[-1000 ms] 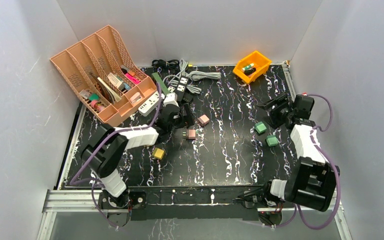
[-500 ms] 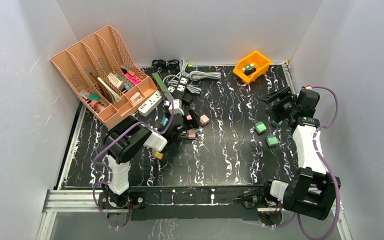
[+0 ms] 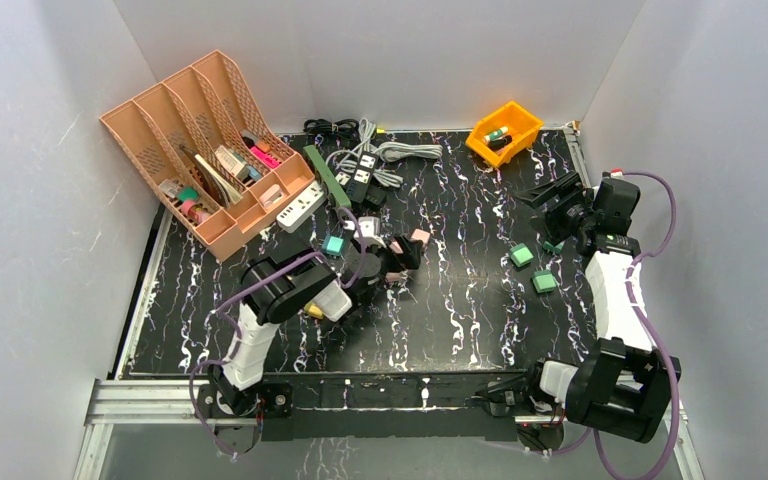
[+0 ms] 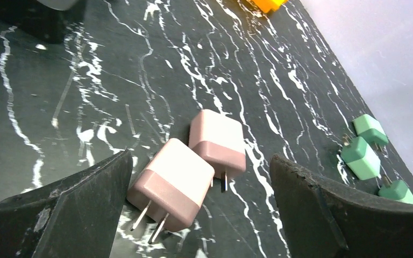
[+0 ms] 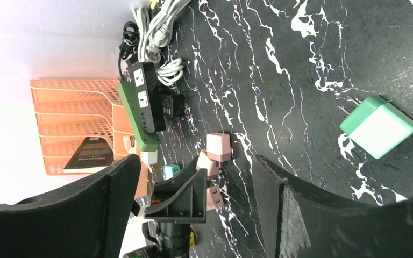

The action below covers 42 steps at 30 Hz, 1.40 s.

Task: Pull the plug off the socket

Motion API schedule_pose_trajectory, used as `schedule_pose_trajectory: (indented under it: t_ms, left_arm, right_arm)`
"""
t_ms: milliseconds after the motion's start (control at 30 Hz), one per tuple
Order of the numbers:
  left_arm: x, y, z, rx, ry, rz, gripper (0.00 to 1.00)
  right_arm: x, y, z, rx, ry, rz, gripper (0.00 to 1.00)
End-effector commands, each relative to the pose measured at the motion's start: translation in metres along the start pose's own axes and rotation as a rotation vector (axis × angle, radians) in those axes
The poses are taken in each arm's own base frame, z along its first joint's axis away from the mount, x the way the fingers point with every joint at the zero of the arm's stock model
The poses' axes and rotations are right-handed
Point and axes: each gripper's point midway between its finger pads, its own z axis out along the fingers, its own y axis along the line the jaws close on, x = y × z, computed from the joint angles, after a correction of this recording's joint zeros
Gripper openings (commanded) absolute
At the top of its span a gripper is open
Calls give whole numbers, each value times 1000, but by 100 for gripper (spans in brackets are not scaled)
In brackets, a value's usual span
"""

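A black power strip, a green one and a white one lie at the back, near the orange rack. A black plug sits against the black strip. My left gripper is open and low over the table middle. In the left wrist view its jaws stand wide around two loose pink plugs, without gripping them. My right gripper is open and empty, held above the table at the right; its wrist view looks across at the strips.
An orange rack stands back left and an orange bin back right. Grey cables lie by the strips. Green plugs lie near the right arm. A teal plug and a yellow one lie by the left arm.
My left gripper has moved away from the power strips, forward and right, to the pink plugs, which have shifted. My right gripper rose a little early on, then held still.
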Motion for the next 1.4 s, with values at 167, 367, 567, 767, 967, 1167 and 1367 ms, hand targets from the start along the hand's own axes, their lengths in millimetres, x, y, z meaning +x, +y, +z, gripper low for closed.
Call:
schedule_pose_trajectory:
  t_ms: [167,367,567,767,967,1167,1367]
  left_arm:
    - [52,-38,1,20,25,-61,98]
    - [61,-70,11,82,17,-63,98]
    - [8,-50,6,11,-75,4,98]
    - [-82,-56,-44,80,-158,99,98]
    - [-156,-27,-89,-42,-56,177,99]
    - [-168,59,-111,-295,199,188,99]
    - [-106,94,-112,-269,504,85,90]
  right_arm:
    - [-3,17,-7,-69,-19,-63,84]
    - [-4,21,-12,-72,-26,-84,84]
    - [-6,29,-18,-86,-37,-116,84]
    - [-4,31,-19,-94,-35,-126,84]
    - [-2,31,-15,-103,-26,-134,84]
    - [0,31,-11,-103,-17,-139,83]
    - [2,29,-13,-96,-20,-146,83]
